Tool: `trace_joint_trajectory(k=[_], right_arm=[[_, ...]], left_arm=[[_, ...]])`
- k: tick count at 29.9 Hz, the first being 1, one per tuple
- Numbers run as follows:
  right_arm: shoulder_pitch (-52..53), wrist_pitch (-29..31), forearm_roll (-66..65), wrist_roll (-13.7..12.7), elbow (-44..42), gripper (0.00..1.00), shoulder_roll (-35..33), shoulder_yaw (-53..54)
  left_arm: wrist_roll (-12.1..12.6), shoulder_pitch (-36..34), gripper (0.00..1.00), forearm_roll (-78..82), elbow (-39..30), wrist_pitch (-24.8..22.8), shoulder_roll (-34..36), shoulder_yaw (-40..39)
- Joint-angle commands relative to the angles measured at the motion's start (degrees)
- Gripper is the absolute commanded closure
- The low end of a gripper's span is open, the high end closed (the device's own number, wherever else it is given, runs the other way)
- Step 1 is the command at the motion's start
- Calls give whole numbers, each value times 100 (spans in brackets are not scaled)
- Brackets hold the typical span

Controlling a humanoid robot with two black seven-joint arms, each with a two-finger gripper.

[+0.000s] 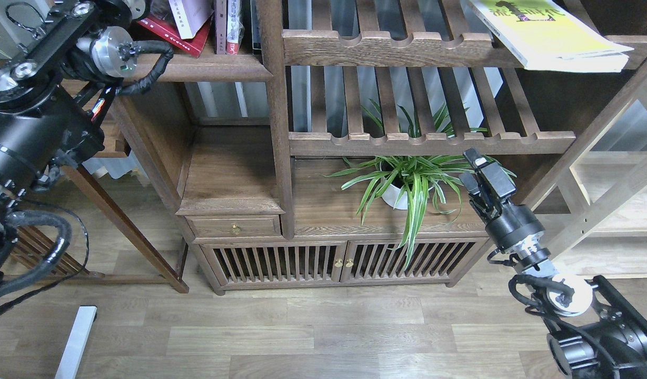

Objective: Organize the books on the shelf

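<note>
Head view. The yellow-green thin paperback with black title marks (pixel 552 31) lies flat on the upper slatted rack with scalloped rail (pixel 386 48), one corner overhanging it at the right. A dark red paperback (pixel 170 34) leans on the dark brown solid-plank shelf board (pixel 218 67), upper left. The right tool (pixel 478 173) hangs empty below, fingers close together, beside the potted spider plant (pixel 407 181). The left tool is out of view. Probable hazards: nudging the overhanging book off, or brushing the plant while rising.
</note>
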Motion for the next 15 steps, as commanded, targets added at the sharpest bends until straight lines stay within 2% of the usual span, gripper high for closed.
trace_joint_trajectory(k=[1, 9, 15], right_arm=[[1, 0, 0, -9, 0, 2, -1, -8], [9, 0, -9, -9, 0, 3, -19, 0], [9, 0, -9, -9, 0, 2, -98, 0]], left_arm=[[4, -94, 58, -9, -15, 0, -68, -2], [31, -288, 58, -9, -103, 44, -157, 7], [22, -341, 48, -1, -252, 457, -192, 16]])
